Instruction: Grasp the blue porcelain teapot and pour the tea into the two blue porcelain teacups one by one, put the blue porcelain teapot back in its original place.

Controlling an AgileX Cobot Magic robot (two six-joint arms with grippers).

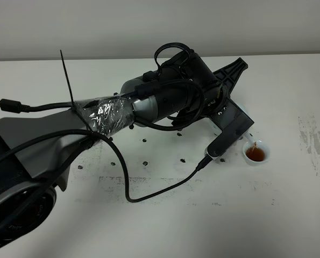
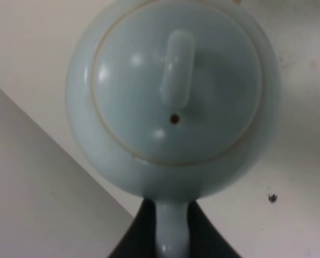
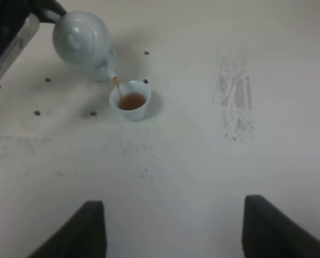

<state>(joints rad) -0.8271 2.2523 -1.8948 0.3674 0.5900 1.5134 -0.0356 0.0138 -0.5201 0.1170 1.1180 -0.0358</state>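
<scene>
Blue porcelain teapot (image 3: 84, 40) hung tilted above the surface (image 3: 203, 161), handle clenched in left tool (image 2: 173, 234), tea (image 3: 116, 84) streaming from spout into teacup (image 3: 130, 107) just beside. Right tool (image 3: 173, 228) stood released, well apart.

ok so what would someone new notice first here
The bulky black left arm stretches across the white table, with the left gripper shut on the handle of the blue porcelain teapot. The tilted teapot sends a thin amber stream into a small teacup partly full of reddish tea. The right gripper hangs open, holding nothing.
</scene>
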